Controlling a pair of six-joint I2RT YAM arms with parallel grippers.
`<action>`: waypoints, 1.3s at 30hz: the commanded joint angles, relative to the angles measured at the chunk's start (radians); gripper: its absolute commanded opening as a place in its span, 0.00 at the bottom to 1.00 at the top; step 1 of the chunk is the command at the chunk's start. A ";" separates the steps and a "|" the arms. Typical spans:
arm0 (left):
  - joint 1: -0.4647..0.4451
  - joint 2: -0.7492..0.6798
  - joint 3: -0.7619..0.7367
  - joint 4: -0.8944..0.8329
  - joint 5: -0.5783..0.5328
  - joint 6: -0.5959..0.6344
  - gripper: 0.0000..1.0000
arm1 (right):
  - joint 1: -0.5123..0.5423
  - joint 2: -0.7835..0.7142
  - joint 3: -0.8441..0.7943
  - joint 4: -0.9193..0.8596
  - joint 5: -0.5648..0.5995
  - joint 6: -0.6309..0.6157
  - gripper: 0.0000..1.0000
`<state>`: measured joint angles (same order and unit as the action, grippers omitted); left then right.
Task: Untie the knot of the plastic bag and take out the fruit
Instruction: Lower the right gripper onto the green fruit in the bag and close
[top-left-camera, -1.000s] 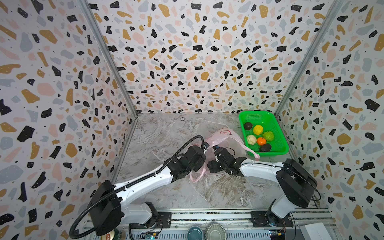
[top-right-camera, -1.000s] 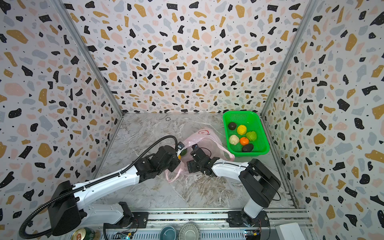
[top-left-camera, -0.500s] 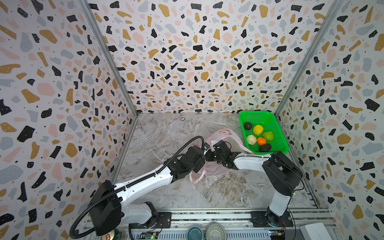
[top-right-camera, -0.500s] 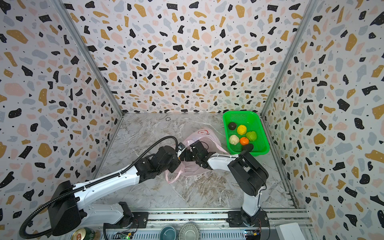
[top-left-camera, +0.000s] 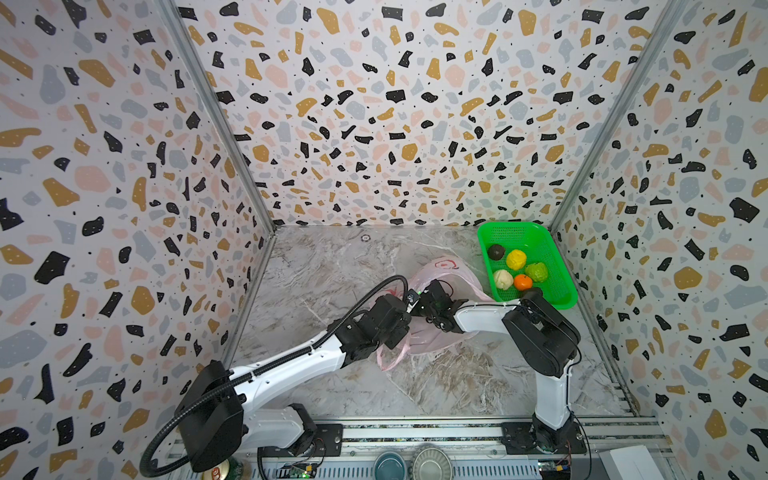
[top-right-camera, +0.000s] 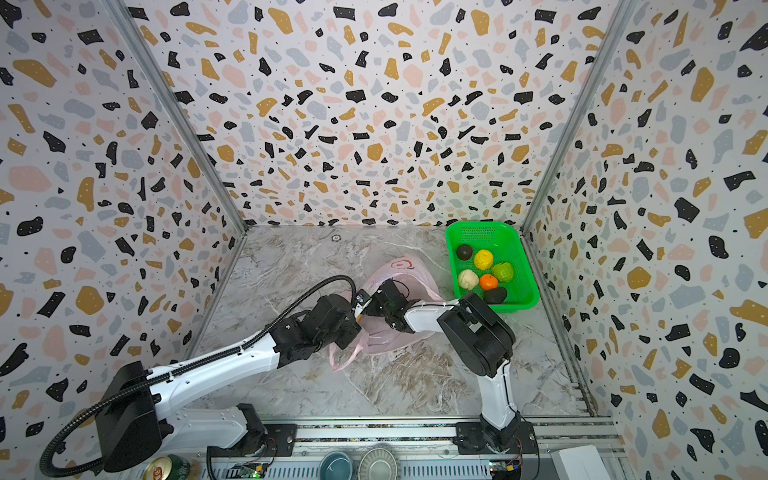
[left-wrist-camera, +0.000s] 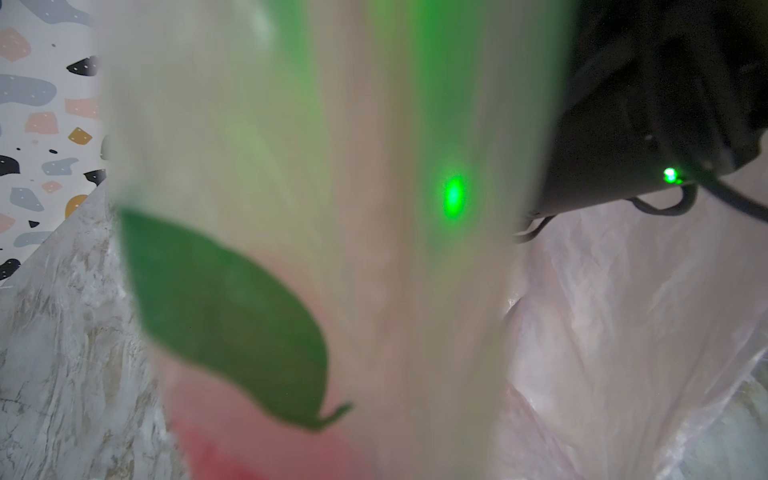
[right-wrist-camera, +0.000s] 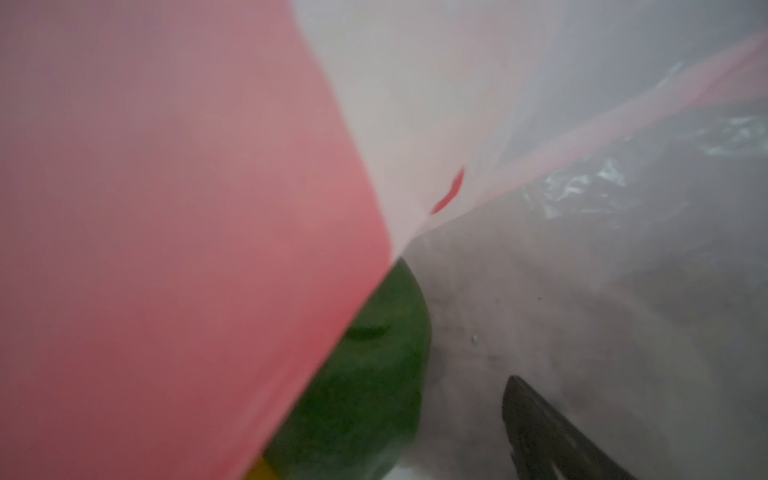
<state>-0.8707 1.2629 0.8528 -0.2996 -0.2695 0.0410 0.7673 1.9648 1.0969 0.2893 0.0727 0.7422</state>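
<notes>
The pale pink plastic bag (top-left-camera: 465, 284) (top-right-camera: 415, 272) lies crumpled mid-table, red print on top. My left gripper (top-left-camera: 409, 300) (top-right-camera: 360, 302) is shut on plastic at the bag's left edge; a loose handle loop (top-left-camera: 388, 359) hangs below it. My right gripper (top-left-camera: 422, 306) (top-right-camera: 374, 306) reaches into the bag from the right, jaws wide. Its wrist view shows one dark finger (right-wrist-camera: 540, 432), apart from a dark green rounded thing (right-wrist-camera: 374, 374) under pink film. The left wrist view is filled by blurred plastic (left-wrist-camera: 374, 249) over a green leaf (left-wrist-camera: 224, 316). The knot is out of view. Several fruit, among them yellow (top-left-camera: 516, 259) and orange (top-left-camera: 523, 282), sit in the basket.
The green mesh basket (top-left-camera: 519, 232) (top-right-camera: 486, 232) stands at the back right corner, close behind the right arm's elbow (top-left-camera: 540, 332). Terrazzo walls close three sides. Two bowls (top-left-camera: 411, 464), a can (top-left-camera: 216, 473) and a white box (top-left-camera: 627, 461) sit by the front rail.
My right gripper has pushed left and back, deeper into the bag toward the left gripper, and its elbow has swung toward the basket. The left arm has stayed put.
</notes>
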 joint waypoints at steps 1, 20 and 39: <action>0.006 -0.036 -0.015 -0.014 0.003 0.000 0.00 | -0.009 0.004 0.056 -0.084 0.090 -0.001 0.92; 0.005 -0.095 -0.080 -0.035 0.088 -0.033 0.00 | -0.040 -0.231 -0.176 -0.152 0.202 -0.036 0.61; 0.005 -0.080 -0.043 -0.003 -0.025 -0.033 0.00 | -0.056 -0.143 -0.055 -0.120 0.102 -0.158 0.98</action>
<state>-0.8703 1.1843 0.7818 -0.3271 -0.2878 0.0082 0.7219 1.8027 0.9962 0.1738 0.1940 0.6147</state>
